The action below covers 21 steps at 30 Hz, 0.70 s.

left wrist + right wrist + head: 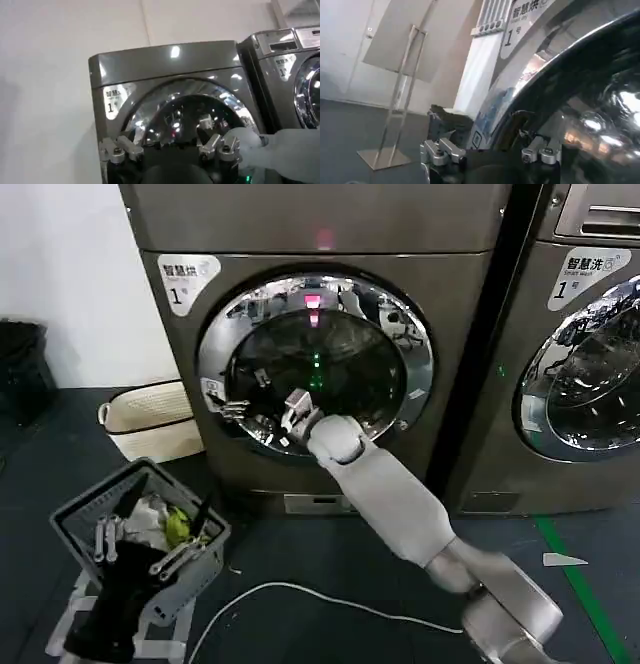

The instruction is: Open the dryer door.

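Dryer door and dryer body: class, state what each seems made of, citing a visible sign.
The round dryer door looks like mirror-chrome metal or plated plastic, since its ring reflects the room, around dark tinted glass. The bronze-grey dryer looks like painted or brushed sheet metal, with a soft satin sheen.

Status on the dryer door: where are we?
Done: right gripper has reached the lower left of the dryer door, fingers open. In hand: lining up on the chrome rim. Left: grasp and pull; the door looks shut against the dryer. Left gripper idles low, over a basket.
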Available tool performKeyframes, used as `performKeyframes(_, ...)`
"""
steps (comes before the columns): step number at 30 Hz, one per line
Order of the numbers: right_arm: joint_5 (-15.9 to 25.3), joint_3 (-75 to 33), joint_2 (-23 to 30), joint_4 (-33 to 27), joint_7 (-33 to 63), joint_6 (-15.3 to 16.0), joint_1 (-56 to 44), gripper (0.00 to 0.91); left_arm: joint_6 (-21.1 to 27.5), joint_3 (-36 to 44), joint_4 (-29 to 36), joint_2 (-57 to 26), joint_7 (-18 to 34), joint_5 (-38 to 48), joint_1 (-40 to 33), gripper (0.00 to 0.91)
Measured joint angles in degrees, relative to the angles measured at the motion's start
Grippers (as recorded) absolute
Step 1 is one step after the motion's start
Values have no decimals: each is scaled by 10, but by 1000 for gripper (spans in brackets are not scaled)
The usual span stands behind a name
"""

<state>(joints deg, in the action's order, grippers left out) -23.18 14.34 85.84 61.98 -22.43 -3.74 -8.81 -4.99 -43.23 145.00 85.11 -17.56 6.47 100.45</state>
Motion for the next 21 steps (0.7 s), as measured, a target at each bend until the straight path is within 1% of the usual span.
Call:
performKeyframes(4,-17,5,-4,-4,-26,-15,1,907,-1,-1,-1,0,0,0,2,907)
performKeyframes(13,-78,24,-20,10,-99,-42,5,907,-1,-2,-1,0,0,1,1,907)
performKeyframes(21,-101,38,-34,26,-128,-53,5,907,-1,-9,-2,0,0,4,2,907)
